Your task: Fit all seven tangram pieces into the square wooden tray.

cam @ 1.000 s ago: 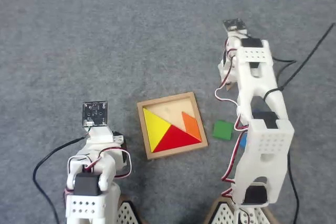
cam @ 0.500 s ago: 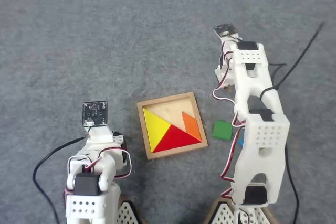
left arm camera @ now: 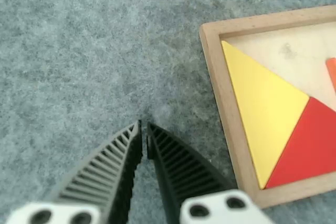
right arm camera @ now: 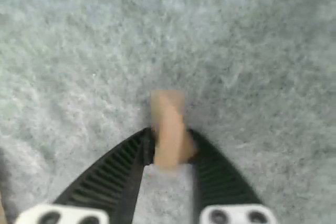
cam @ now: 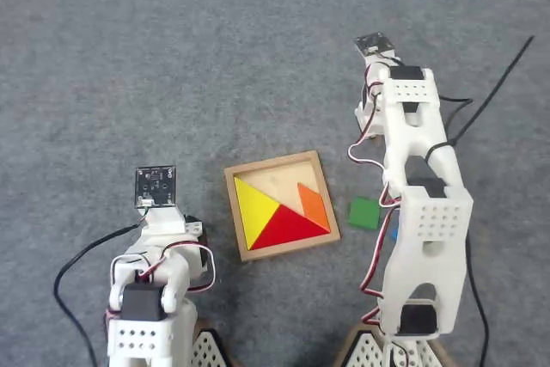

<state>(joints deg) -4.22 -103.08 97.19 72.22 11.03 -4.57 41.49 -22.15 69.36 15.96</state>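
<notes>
The square wooden tray (cam: 272,162) lies flat with a yellow triangle (cam: 253,208), red triangle (cam: 288,228) and orange parallelogram (cam: 313,205) inside. A green square (cam: 364,212) sits just beside it. My right end effector (right arm camera: 169,134) pinches a tan piece (right arm camera: 168,108).

Open carpet (cam: 172,66) around tray (cam: 273,162), green piece (cam: 364,213) just beside it

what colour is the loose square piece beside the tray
The square piece is green, best seen in the high view.
</notes>
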